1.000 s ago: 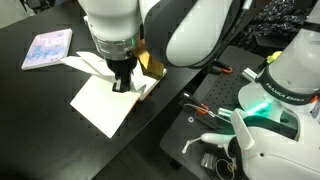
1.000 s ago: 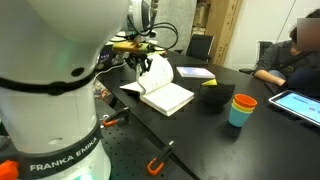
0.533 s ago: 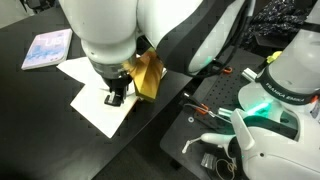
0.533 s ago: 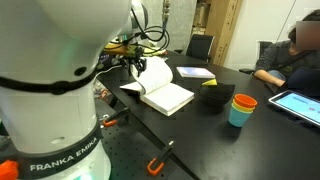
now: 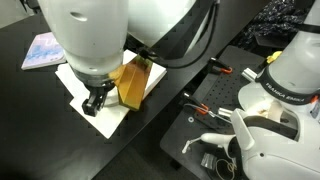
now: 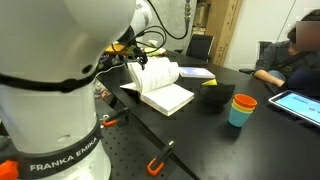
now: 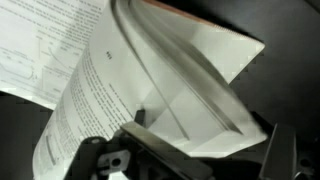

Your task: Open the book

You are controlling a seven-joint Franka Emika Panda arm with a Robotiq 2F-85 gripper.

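I hold the pincer (image 5: 97, 102) released, jaws apart, low over the white pages of the book (image 5: 135, 82), which lies spread on the counter (image 5: 30, 105) with its tan cover tilted up, apparently to stop the fanned leaves falling shut.

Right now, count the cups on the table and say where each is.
3. A round teal cup stands beside the black bowl; a round orange cup sits stacked above it, with a yellow cup between. Others may hide behind the robot arm.
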